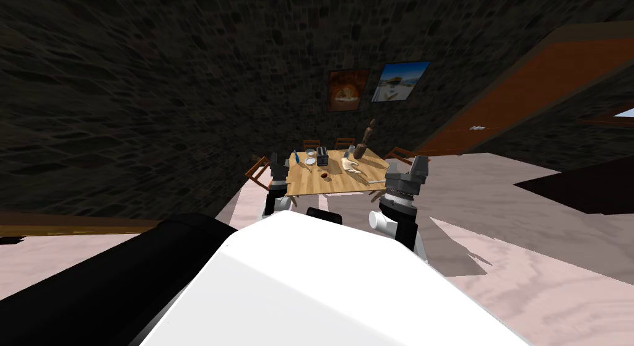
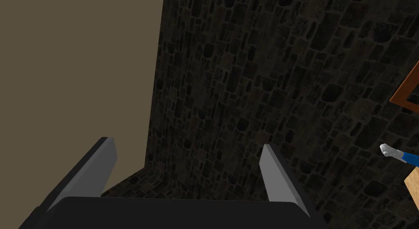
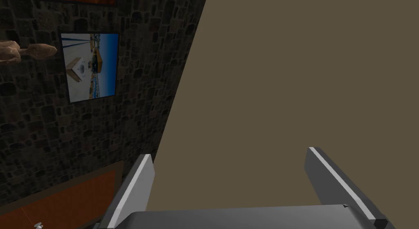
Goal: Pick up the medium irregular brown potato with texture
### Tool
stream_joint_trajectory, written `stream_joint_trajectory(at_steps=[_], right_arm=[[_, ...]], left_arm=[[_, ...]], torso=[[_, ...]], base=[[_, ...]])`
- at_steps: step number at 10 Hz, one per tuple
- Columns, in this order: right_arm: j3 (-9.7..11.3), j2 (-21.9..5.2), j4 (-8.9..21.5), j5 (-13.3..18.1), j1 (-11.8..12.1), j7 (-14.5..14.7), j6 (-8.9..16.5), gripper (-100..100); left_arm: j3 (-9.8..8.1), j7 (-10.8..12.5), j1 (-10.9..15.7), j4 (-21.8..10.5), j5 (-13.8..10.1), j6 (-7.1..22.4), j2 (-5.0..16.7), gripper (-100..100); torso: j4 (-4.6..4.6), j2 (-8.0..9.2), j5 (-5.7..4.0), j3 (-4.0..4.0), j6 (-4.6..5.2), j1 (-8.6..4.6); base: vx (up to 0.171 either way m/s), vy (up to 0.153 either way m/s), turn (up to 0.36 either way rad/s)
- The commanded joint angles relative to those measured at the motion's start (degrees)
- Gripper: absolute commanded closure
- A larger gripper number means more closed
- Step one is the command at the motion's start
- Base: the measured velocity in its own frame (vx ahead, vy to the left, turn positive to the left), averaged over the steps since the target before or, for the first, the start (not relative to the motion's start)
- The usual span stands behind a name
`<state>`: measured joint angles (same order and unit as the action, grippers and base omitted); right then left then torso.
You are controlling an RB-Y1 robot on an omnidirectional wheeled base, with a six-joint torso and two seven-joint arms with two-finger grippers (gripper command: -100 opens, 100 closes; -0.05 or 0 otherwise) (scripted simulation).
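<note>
As left end effector (image 2: 186, 142) and right end effector (image 3: 228, 152) gape, wood-grain table (image 1: 309, 184) stands.

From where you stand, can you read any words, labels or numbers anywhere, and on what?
No readable text.
The blue wall picture shows a pale box with a round mark, too blurred to read.
The orange picture and the things on the wooden table bear nothing legible.

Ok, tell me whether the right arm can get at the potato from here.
Probably not. The right gripper, open, points upward, while the wooden table stands well ahead; the small brown lump on it, likely the potato, looks beyond reach.
</note>
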<state>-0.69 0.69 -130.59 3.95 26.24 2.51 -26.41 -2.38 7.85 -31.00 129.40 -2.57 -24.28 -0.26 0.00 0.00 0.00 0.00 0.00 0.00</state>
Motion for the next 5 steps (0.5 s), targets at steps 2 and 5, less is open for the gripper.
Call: stream_joint_trajectory(at_steps=[2,5], right_arm=[[0.0,0.0,0.0,0.0,-0.01,0.0,0.0,0],[0.01,0.01,0.0,0.0,-0.01,0.0,0.0,0]], left_arm=[[-0.16,0.85,1.47,-1.99,-0.04,2.14,3.3,-100],[-0.51,2.33,3.94,-5.29,-0.11,5.79,5.92,-100]], torso=[[0.01,0.06,-0.01,0.03,0.01,-0.05],[0.04,0.18,-0.04,0.1,0.01,-0.18]], base=[[-0.032,-0.029,-0.049],[-0.051,-0.052,-0.061]])
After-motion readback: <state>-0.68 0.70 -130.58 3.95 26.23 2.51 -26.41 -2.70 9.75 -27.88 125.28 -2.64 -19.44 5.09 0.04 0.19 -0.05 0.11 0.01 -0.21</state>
